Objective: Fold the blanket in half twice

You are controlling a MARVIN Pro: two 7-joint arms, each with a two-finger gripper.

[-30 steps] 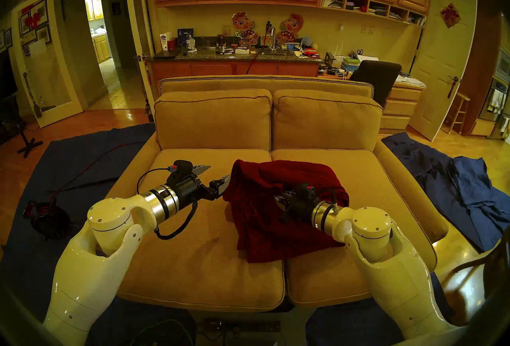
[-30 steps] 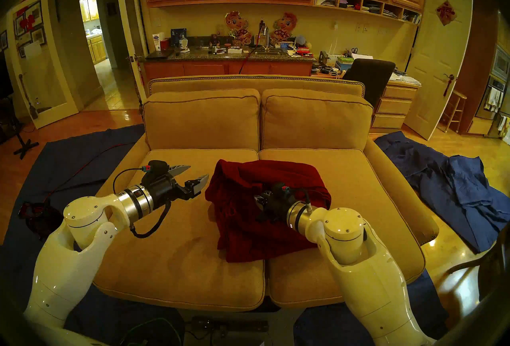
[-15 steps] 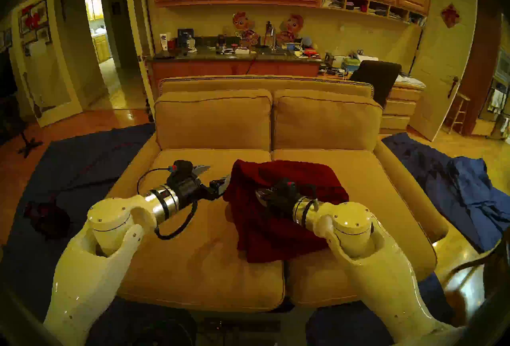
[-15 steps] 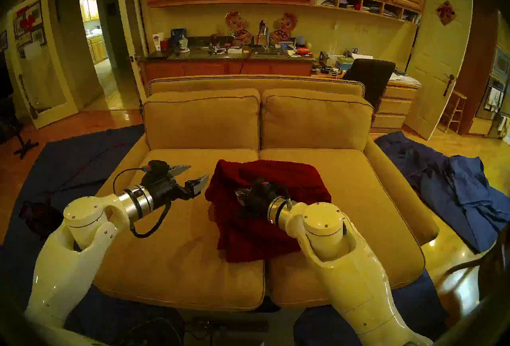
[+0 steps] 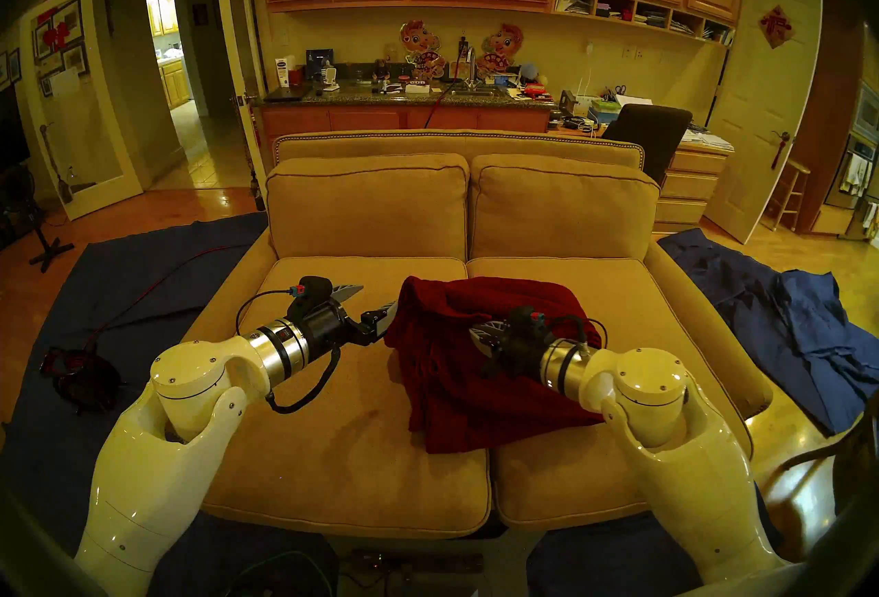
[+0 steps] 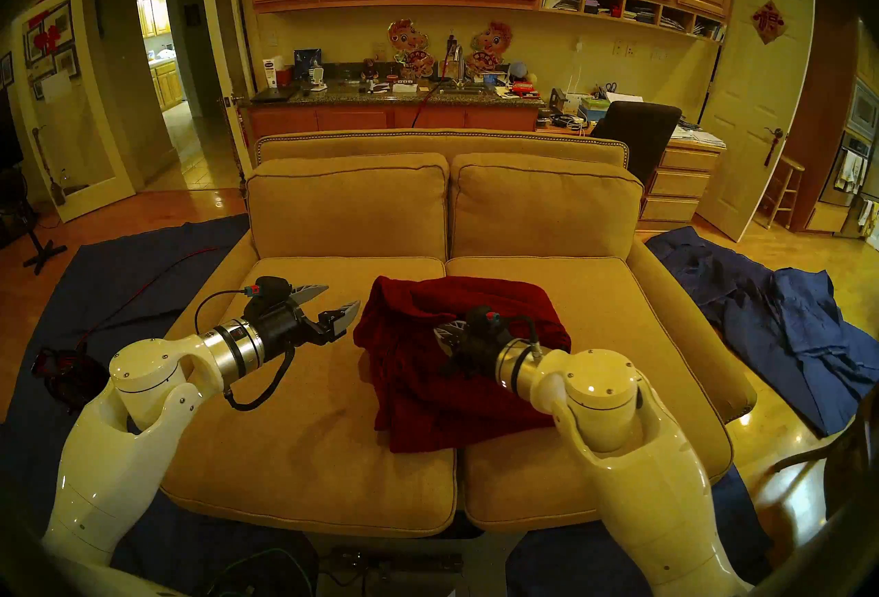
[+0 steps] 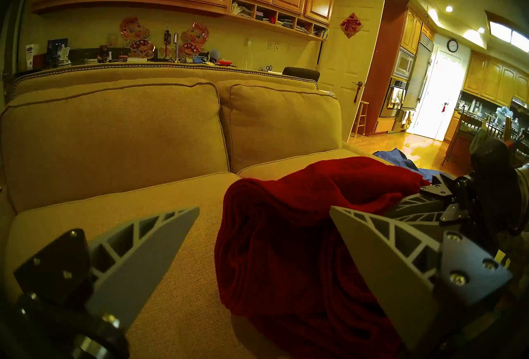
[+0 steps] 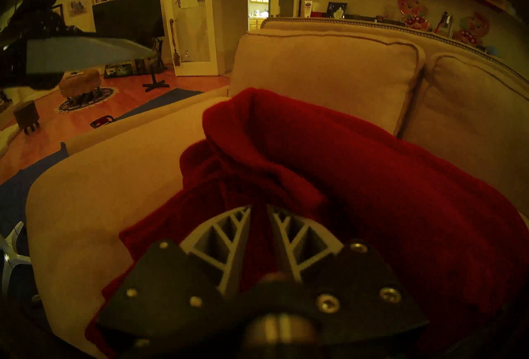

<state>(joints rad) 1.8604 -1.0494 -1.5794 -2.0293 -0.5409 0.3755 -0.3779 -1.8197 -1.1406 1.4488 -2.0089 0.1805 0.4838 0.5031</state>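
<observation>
A tan sofa [image 5: 333,415] in a warm-lit room is carrying everything here, with dark blue cloths [image 5: 785,334] lying on the floor either side. The blanket [image 5: 475,396] is sitting bunched in the middle of the seat, straddling the seam between the two seat cushions, more a lumpy heap than a neat fold, with one rolled edge sticking up at its far left corner.

The right tool [image 8: 260,214] is hovering over the blanket [image 8: 357,178] near the top of the pile, jaws nearly together with nothing held between them. The left tool [image 7: 263,215] is hanging wide open just beside the blanket's left edge, holding nothing.

What I'm worrying about: the right tool could end up gripping several layers at once, so any pull is likely dragging the whole heap instead of peeling one edge, and the fold is ending up crooked. Plush fabric is also looking slippery enough to slide out of a small pinch. If the left tool is closing on that rolled edge blind, it could be catching the wrong layer, or snagging the sofa cover underneath. And both tools are working close together, so they're risking a bump.
</observation>
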